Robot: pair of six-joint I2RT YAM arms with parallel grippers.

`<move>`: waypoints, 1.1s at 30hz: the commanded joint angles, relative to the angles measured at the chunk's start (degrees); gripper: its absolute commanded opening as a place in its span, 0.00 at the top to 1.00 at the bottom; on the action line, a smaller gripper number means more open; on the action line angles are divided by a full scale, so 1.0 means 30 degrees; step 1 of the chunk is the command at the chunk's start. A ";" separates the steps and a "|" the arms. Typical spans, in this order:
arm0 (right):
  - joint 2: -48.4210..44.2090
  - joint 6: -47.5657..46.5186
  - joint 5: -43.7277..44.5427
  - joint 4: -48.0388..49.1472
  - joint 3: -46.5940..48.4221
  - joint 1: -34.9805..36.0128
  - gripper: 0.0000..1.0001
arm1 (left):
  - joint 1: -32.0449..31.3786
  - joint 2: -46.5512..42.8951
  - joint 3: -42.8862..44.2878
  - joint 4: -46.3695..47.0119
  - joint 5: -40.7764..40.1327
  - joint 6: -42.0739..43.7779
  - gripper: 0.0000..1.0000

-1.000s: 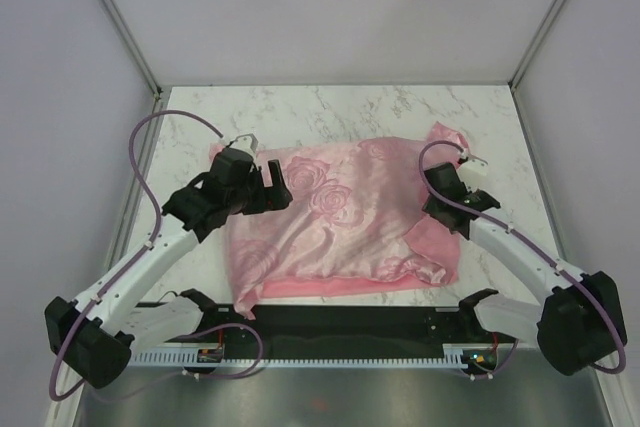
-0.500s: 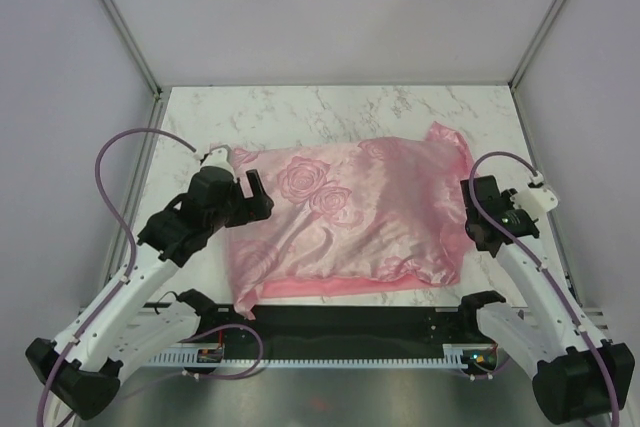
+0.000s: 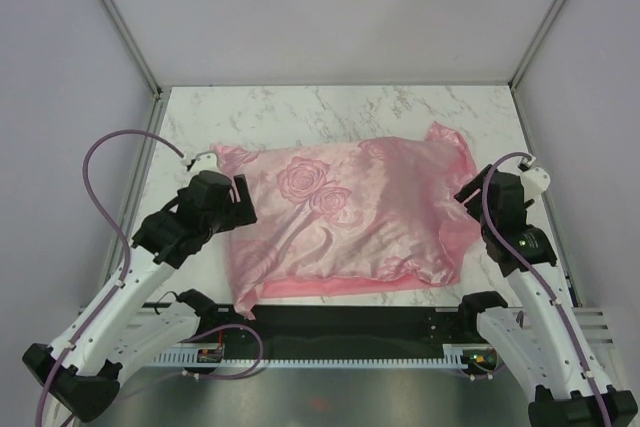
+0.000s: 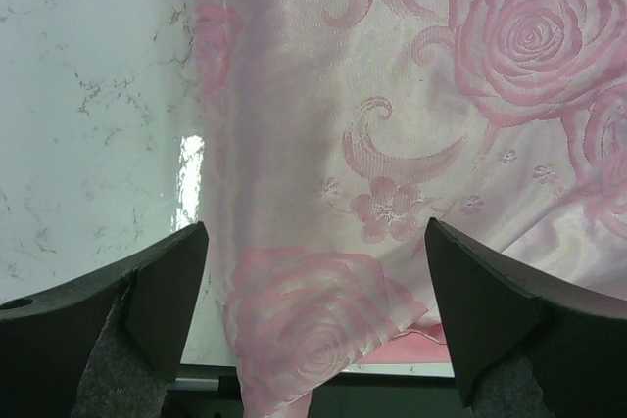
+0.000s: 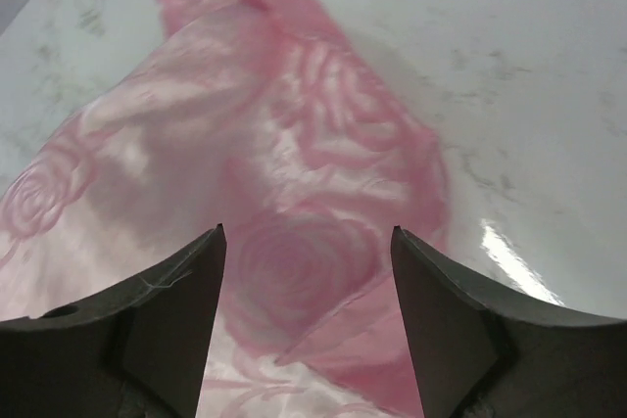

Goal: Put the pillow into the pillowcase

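The two arms rise from their bases at the near edge and bend inward over the marble table (image 3: 300,107). The left arm leans forward and to the right. Its left gripper (image 3: 238,205) hangs above the left edge of the pillowcase (image 3: 350,217) and looks down on it. In the left wrist view the jaws of this gripper (image 4: 313,310) stand wide apart, with only fabric and table far below them and nothing held. A purple cable (image 3: 110,147) makes a loop beside this arm. The right arm stands more upright, and the right gripper (image 3: 470,195) is just beside the right edge of the case. In the right wrist view its fingers (image 5: 307,320) are also spread and hold nothing.

The pillow does not show in any view. The case looks plump and filled, but what is under the cloth is covered. The right wrist view is a little blurred. The fingertips of both grippers are hard to make out from above.

The pillowcase lies in the middle of the table, between the two grippers. It is shiny pink with big roses and small flowers of the same colour. The near edge is folded in a darker band, the right side is wrinkled, and the far right corner sticks up as a loose flap.
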 commanded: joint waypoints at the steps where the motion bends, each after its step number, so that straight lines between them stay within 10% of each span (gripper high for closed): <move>1: -0.0007 -0.4530 -0.8528 0.5186 -0.1046 0.0018 0.25 | 0.0088 0.0173 0.1533 -0.0407 -0.0950 0.0218 0.00; 9: 0.4508 -0.4137 -1.3086 0.6597 -0.1659 0.0018 0.51 | 0.0088 0.0057 0.1889 -0.0730 -0.1827 0.1215 0.00; 14: 0.4390 0.2278 -0.0962 0.0707 -0.1492 -0.0011 0.77 | 0.0117 -0.0178 0.1273 -0.0701 -0.2181 0.1216 0.00; 22: 0.6553 0.9194 0.6134 -0.7750 0.2081 -0.0070 0.96 | 0.0117 -0.0149 0.1068 -0.0613 -0.2063 0.1245 0.00; 33: 0.2235 0.9202 0.7958 -1.0111 0.4079 -0.0041 0.85 | 0.0088 -0.0325 0.0892 -0.0555 -0.1917 0.1187 0.00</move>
